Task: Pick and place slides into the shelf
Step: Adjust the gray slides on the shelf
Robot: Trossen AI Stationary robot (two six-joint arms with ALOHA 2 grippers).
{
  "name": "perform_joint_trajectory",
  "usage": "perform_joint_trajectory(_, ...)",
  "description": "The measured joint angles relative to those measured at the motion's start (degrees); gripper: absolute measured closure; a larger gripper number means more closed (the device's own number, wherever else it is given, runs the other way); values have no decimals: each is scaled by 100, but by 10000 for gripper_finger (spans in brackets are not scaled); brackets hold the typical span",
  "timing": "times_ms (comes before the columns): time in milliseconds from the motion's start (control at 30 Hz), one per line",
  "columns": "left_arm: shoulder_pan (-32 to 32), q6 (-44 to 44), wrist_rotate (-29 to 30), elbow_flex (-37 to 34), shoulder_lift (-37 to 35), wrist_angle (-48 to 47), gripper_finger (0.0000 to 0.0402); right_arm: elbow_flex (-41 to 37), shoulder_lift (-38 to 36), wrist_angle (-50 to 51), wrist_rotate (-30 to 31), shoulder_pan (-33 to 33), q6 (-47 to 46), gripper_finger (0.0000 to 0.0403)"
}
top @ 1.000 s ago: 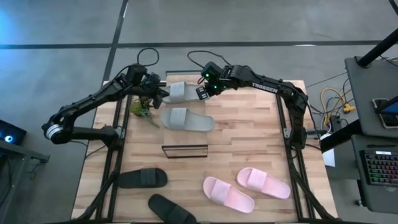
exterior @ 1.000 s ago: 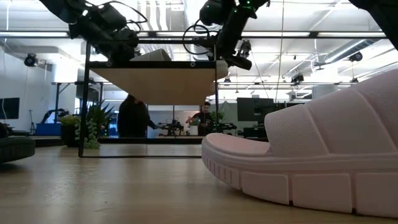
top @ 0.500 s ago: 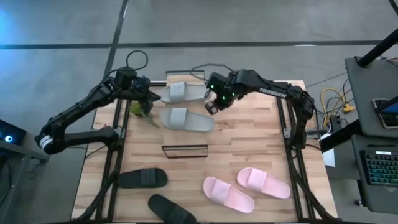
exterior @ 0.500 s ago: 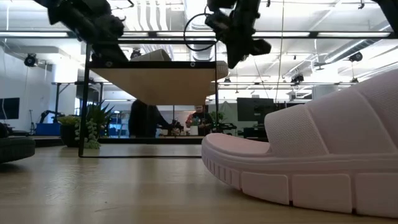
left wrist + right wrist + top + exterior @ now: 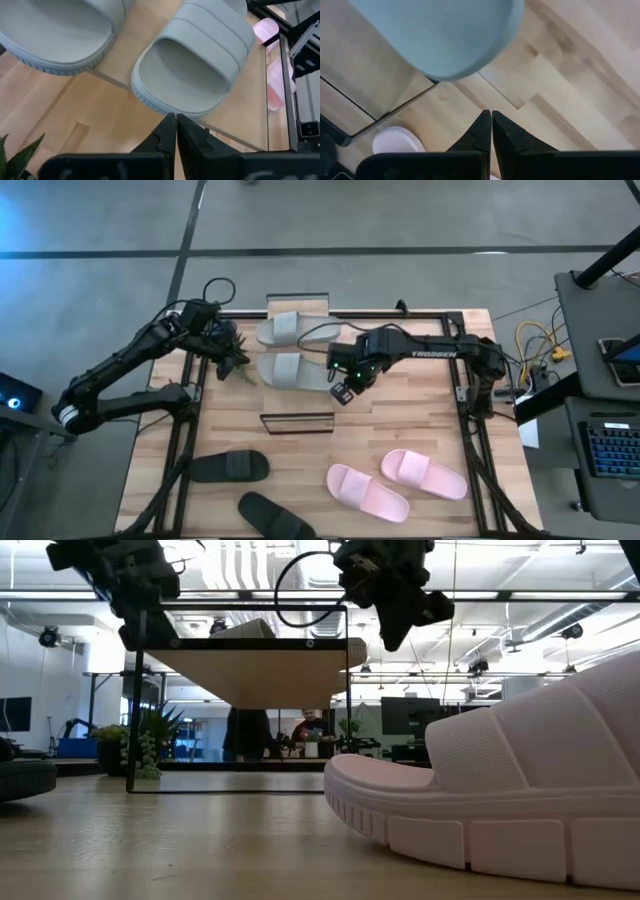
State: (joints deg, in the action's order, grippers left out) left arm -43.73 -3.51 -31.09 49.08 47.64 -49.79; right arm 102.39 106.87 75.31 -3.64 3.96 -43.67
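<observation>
From my seat I see two grey slides (image 5: 291,351) lying side by side on the shelf (image 5: 297,301), which stands at the far edge of the table (image 5: 400,415), near the middle of that edge; the shelf's wooden top is mostly covered by them. The farther grey slide (image 5: 285,328) sits toward the shelf's back, the nearer one (image 5: 298,372) toward its front edge. My left gripper (image 5: 222,340) hangs just off the left end of the shelf, above a small green plant (image 5: 231,360) at the table's far-left corner, and its fingers (image 5: 167,131) are pressed together with nothing between them; from its wrist camera I look at the open toe of one grey slide (image 5: 197,70) and the sole edge of the other (image 5: 55,35). My right gripper (image 5: 341,385) hovers off the right end of the nearer grey slide, over bare table, fingers (image 5: 483,131) likewise closed flat on nothing; its wrist camera shows the rounded end of a grey slide (image 5: 440,35) overhanging the shelf edge. Two pink slides (image 5: 397,478) lie near the front right corner of the table, angled, close to one another. Two black slides (image 5: 250,485) lie near the front left corner, one partly cut off at the front edge. In the low view a pink slide (image 5: 500,790) fills the foreground, and people show beyond the table.
</observation>
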Motion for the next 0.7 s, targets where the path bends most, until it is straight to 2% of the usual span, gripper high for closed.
perform_joint_trajectory(267,3,-28,5,-162,145,-21,402,-287,4,-906,4,-47,-181,394)
perform_joint_trajectory(533,3,15,3,-673,-12,114,402,-258,4,-1105,25,-44,-196,394)
perform_joint_trajectory(700,3,154,-2,-765,-35,445,402,-258,4,-1130,269,49,-242,394)
